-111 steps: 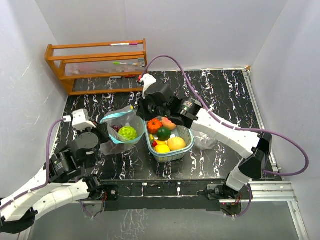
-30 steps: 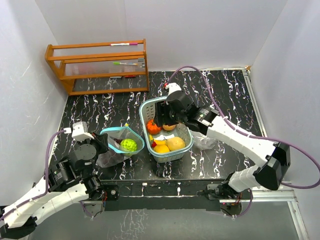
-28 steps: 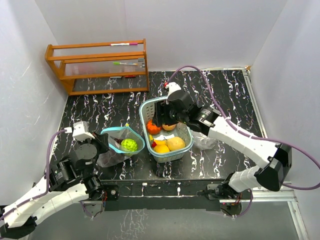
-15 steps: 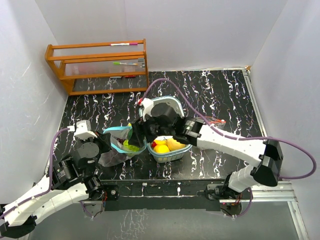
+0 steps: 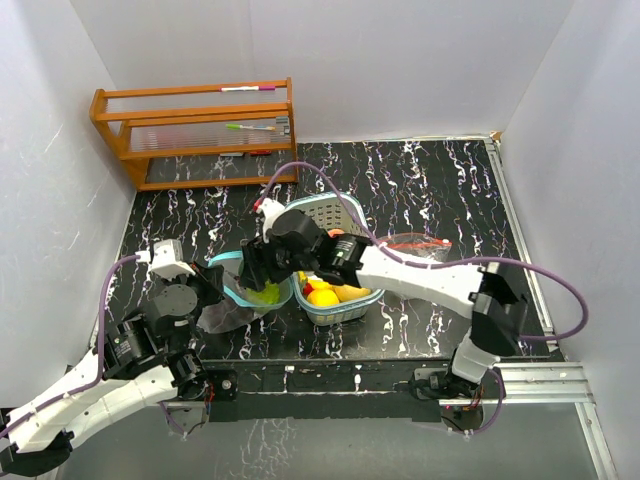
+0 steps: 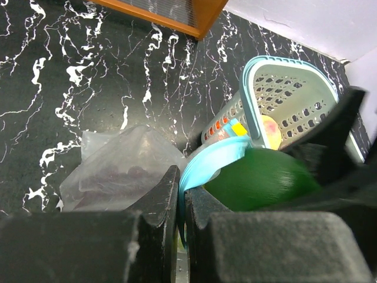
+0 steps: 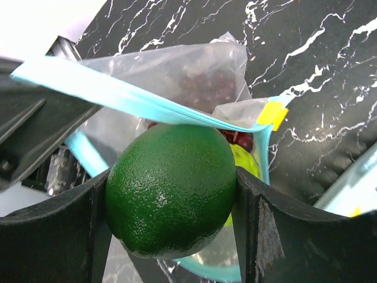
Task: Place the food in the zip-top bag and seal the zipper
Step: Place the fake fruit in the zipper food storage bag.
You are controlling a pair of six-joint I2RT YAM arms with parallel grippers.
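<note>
The zip-top bag [image 5: 228,308] lies at the front left with its teal zipper rim [image 6: 217,158] held up. My left gripper [image 6: 181,197] is shut on that rim [image 5: 212,284]. My right gripper [image 7: 172,194] is shut on a dark green round fruit [image 7: 171,186] and holds it right at the bag's mouth [image 5: 262,275]. Inside the bag I see a yellow-green fruit [image 7: 248,163] and dark red grapes [image 7: 203,82]. A yellow slider [image 7: 270,112] sits at the zipper's end. More food, two yellow pieces [image 5: 324,297], lies in the teal lattice basket [image 5: 352,310].
The basket [image 6: 283,97] stands just right of the bag, a peach piece [image 6: 271,127] showing through it. A wooden rack [image 5: 195,130] with pens stands at the back left. A clear plastic piece [image 5: 415,243] lies right of the basket. White walls close three sides.
My right arm has left the basket and swung left with the green fruit to the bag's mouth. The left gripper has kept its hold on the rim.
</note>
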